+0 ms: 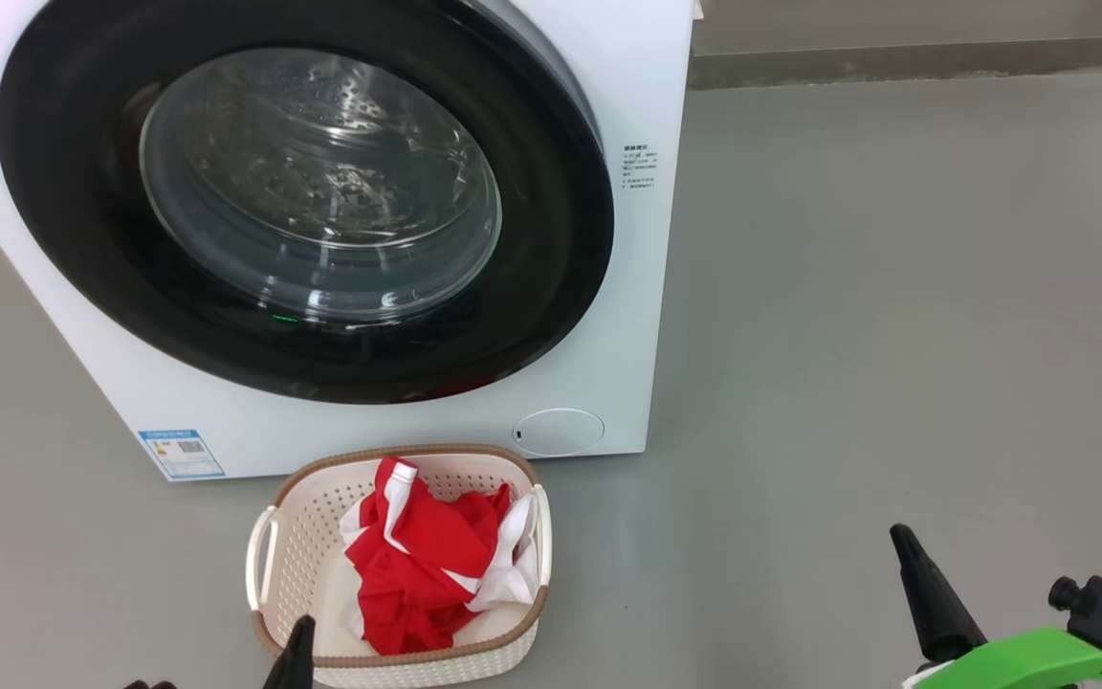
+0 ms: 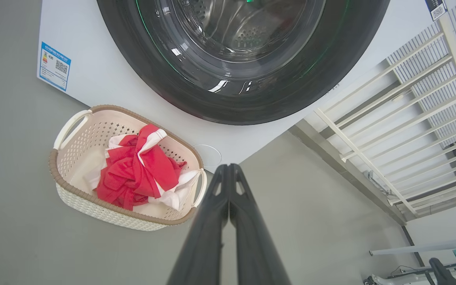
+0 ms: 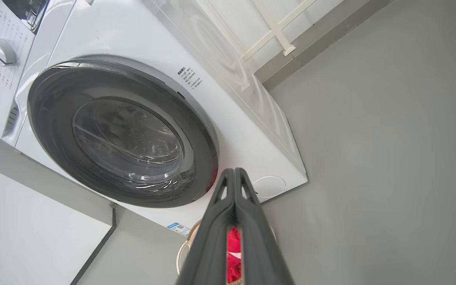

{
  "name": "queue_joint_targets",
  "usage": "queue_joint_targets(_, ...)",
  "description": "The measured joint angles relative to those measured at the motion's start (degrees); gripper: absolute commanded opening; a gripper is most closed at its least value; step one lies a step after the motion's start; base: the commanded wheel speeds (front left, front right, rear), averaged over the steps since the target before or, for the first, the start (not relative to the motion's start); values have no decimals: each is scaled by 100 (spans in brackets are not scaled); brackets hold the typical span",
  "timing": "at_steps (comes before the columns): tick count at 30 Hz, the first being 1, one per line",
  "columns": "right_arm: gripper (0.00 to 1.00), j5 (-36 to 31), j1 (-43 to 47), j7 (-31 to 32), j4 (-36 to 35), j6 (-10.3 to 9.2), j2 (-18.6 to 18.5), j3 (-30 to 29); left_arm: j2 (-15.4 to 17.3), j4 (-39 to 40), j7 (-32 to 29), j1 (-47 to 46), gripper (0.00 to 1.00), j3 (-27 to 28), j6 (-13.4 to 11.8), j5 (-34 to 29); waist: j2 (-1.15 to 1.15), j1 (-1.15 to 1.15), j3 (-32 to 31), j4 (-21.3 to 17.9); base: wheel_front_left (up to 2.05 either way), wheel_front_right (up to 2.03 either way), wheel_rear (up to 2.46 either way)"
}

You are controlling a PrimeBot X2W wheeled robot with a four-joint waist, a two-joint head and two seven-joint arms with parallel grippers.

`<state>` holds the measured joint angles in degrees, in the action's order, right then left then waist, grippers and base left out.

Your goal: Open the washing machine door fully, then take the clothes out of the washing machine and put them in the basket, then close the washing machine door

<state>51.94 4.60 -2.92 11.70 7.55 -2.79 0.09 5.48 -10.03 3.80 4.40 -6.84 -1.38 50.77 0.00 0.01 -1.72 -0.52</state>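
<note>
**Door shut, clothes in basket, both claws closed and empty**

Washing machine (image 1: 398, 431): white boxy front-loader, smooth panels. Low on its front are 1 small round flap (image 1: 559, 431) and 1 blue label (image 1: 182, 453).

Washing machine door (image 1: 321, 182): big round disc with a wide glossy black rim and a bulging clear glass bowl. It sits closed against the machine front, facing out toward the robot. The perforated steel drum is visible through the glass.

Basket (image 1: 297, 555): cream perforated plastic, rounded rectangle, brown woven-look rim, 2 side handles. It stands upright on the grey floor (image 1: 895, 287), just in front of the machine and below the door. Its long axis runs left-right, roughly parallel to the machine front, with 1 handle at each short end.

Clothes (image 1: 427, 565): soft red fabric with white panels, in a crumpled heap inside the basket, bunched toward its right half. 1 white-trimmed fold sticks up at the back, on the machine side.

Left gripper (image 2: 228, 168): its 2 long dark fingers are pressed together with nothing between them, pointing toward the machine's base. In the head view its tip overlaps the basket's near rim; can't tell if they touch.

Right gripper (image 3: 234, 171): fingers together at the tips, empty. It is over bare floor, well to the right of the basket, pointing at the machine.
</note>
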Motion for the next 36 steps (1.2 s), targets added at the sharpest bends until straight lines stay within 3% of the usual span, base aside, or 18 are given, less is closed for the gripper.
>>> queue_joint_targets(36, 0, 2161, -389, 402, 186, -2, -33, -299, -94, -279, -455, -360, 0, 509, 446, 2208, 0, 0, 100, 27, 0, 0, 0)
